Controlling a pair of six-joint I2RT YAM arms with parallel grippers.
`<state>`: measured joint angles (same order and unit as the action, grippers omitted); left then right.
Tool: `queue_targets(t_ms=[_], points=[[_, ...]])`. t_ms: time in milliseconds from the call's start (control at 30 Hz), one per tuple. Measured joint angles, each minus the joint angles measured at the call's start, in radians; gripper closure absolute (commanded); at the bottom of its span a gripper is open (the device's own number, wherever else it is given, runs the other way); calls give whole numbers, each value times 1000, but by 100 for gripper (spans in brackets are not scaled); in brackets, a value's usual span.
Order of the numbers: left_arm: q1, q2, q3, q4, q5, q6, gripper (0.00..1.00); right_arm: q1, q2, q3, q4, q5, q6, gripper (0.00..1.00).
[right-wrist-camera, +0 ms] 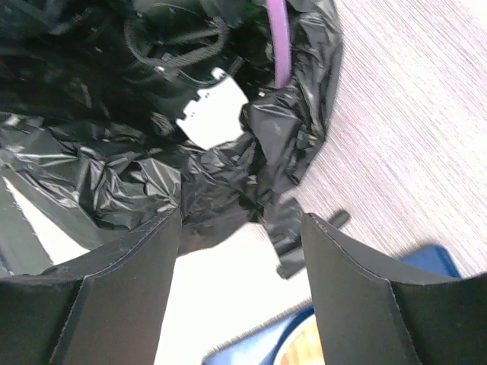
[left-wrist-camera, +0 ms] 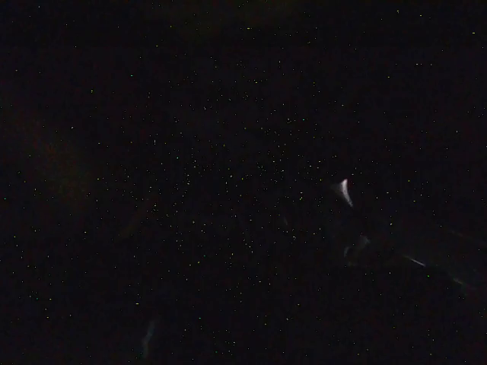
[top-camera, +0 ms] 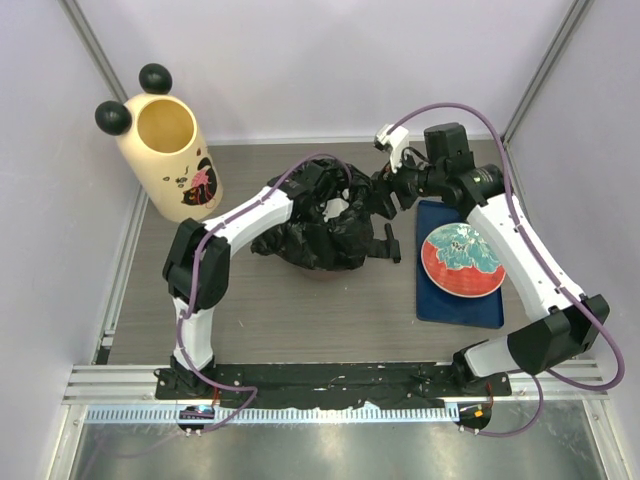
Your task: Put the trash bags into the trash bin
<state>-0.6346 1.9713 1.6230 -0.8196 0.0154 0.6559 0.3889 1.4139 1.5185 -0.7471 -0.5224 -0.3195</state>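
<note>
The trash bag [top-camera: 322, 232] is a crumpled, glossy black heap in the middle of the table, also filling the upper left of the right wrist view [right-wrist-camera: 114, 175]. The left gripper is buried inside the bag; only its wrist [top-camera: 318, 186] shows, and the left wrist view is black. My right gripper [top-camera: 379, 200] hovers at the bag's right edge, open [right-wrist-camera: 241, 217], with nothing between its fingers. The cream trash bin [top-camera: 170, 160] with two black ball ears stands at the far left, its mouth open, apart from both grippers.
A red plate with a teal pattern [top-camera: 462, 260] rests on a blue mat [top-camera: 460, 305] on the right. Small black bits [top-camera: 396, 256] lie on the table between bag and mat. The left arm's purple cable [right-wrist-camera: 278, 30] runs over the bag.
</note>
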Motion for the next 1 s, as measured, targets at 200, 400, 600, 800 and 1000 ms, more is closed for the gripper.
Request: queue_targets(t_ms=[200, 400, 600, 800, 1000], points=[[-3, 10, 6, -65, -21, -24, 89, -10, 0, 42, -92, 3, -97, 28], [-5, 14, 36, -79, -34, -36, 89, 130, -2, 92, -83, -41, -149, 28], [-11, 14, 37, -77, -48, -43, 89, 234, 37, 140, -82, -78, -219, 32], [-13, 14, 37, -76, -50, -47, 89, 280, 113, 134, -129, -82, -347, 54], [-17, 25, 47, -84, -42, -54, 87, 341, 179, 115, -189, -74, -488, 99]])
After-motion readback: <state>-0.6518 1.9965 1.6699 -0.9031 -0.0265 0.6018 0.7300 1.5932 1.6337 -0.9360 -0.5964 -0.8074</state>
